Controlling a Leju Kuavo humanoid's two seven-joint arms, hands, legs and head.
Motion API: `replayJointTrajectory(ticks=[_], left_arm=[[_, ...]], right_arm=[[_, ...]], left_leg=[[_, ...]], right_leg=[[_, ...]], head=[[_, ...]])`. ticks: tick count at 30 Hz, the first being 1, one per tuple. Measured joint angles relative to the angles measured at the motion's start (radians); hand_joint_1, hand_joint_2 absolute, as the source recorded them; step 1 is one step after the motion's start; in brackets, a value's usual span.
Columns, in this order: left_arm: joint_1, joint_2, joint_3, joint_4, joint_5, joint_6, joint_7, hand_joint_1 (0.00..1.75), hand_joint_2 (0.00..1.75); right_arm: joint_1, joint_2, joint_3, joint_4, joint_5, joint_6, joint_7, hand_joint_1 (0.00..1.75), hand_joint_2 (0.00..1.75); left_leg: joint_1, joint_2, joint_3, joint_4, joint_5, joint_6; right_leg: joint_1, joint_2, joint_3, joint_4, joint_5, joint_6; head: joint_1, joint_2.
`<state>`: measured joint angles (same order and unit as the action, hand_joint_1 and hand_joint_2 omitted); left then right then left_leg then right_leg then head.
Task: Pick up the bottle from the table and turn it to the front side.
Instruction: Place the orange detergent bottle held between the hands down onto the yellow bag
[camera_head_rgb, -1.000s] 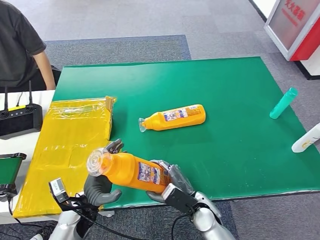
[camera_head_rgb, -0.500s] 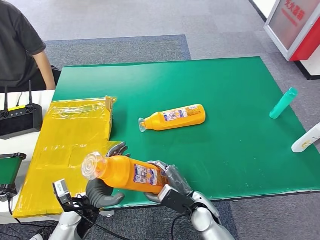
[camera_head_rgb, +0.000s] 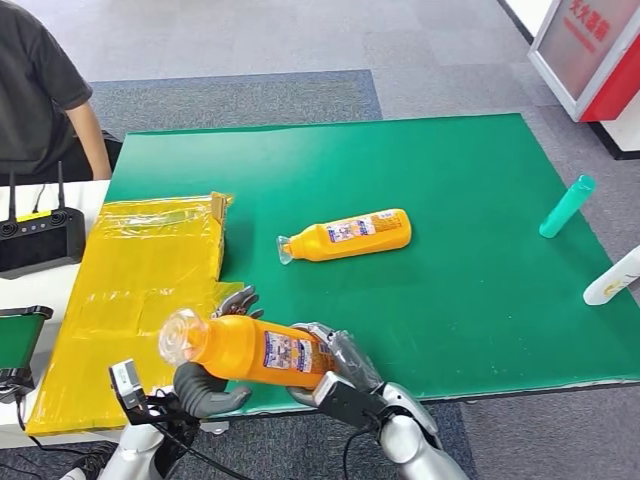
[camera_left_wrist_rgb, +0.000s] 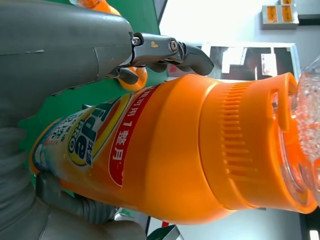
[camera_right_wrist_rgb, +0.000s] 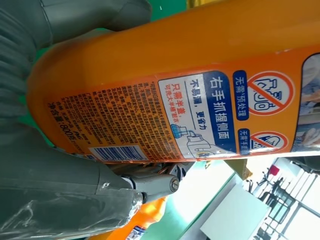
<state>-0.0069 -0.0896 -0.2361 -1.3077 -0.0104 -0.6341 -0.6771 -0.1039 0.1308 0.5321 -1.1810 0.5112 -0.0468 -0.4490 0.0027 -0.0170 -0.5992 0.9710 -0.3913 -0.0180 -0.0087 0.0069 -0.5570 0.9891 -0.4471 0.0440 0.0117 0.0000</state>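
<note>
Bottles, two orange: one held bottle (camera_head_rgb: 253, 350) lifted on its side above the near edge of the green tabletop (camera_head_rgb: 468, 200), clear cap toward the yellow package (camera_head_rgb: 140, 290); one second bottle (camera_head_rgb: 347, 235) lying mid-tabletop. Right hand (camera_head_rgb: 340, 365) grips the held bottle's base end. Left hand (camera_head_rgb: 207, 385) cups the neck end from beneath, fingers open beside it. One teal tube (camera_head_rgb: 566, 205) and one white bottle (camera_head_rgb: 611, 278) at the far right.

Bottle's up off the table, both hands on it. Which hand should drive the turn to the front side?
Probably right. The right hand wraps the base of the bottle, fingers around the labelled body. The left hand sits under the neck end, thumb below, looking more like a support.
</note>
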Motion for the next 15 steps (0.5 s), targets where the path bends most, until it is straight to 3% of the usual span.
replayJointTrajectory(ticks=[2,4,15], left_arm=[[0.000,0.000,0.000,0.000,-0.003,0.006,0.000,1.17,1.75],[0.000,0.001,-0.001,0.000,-0.005,0.008,0.000,1.72,1.75],[-0.002,0.005,-0.004,-0.001,-0.013,0.021,0.000,1.75,1.75]], right_arm=[[0.000,0.000,0.002,0.000,0.001,-0.001,0.000,1.75,1.75],[0.000,0.000,0.002,0.001,0.002,-0.002,0.000,1.75,1.75],[0.002,0.000,0.005,0.004,0.006,-0.003,0.000,1.75,1.75]], left_leg=[[0.000,0.000,0.000,0.000,0.000,0.000],[0.000,0.000,0.000,0.000,0.000,0.000],[0.000,0.000,0.000,0.000,0.000,0.000]], right_leg=[[0.000,0.000,0.000,0.000,0.000,0.000],[0.000,0.000,0.000,0.000,0.000,0.000],[0.000,0.000,0.000,0.000,0.000,0.000]], head=[[0.000,0.000],[0.000,0.000],[0.000,0.000]])
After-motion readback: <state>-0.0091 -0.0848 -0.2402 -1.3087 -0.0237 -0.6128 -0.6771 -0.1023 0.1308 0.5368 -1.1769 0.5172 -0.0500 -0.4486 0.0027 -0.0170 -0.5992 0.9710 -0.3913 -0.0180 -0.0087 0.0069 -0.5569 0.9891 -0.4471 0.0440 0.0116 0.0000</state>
